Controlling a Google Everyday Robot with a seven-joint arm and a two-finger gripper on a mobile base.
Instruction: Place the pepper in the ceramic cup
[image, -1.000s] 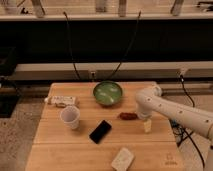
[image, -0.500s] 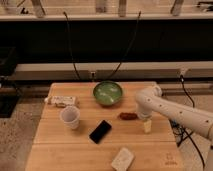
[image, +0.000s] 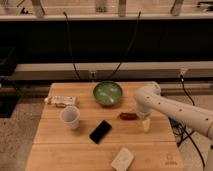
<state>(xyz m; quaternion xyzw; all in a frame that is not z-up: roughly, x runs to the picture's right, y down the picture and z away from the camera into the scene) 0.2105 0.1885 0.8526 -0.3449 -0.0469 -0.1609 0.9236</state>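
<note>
Nothing has shifted since the earlier frames. The pepper (image: 128, 116) lies on the worktop (image: 75, 147), in front and slightly right of the green bowl (image: 107, 93). The claw (image: 145, 124) hangs just beside it, right; its opening cannot be told. The ceramic cup (image: 70, 117) stands well left, past the black phone (image: 100, 131).

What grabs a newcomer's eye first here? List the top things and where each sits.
The white robot arm reaching in from the right stands out, its gripper low over the wooden table, just right of the pepper. The green bowl sits at the table's back centre. The ceramic cup stands left of the black phone.
</note>
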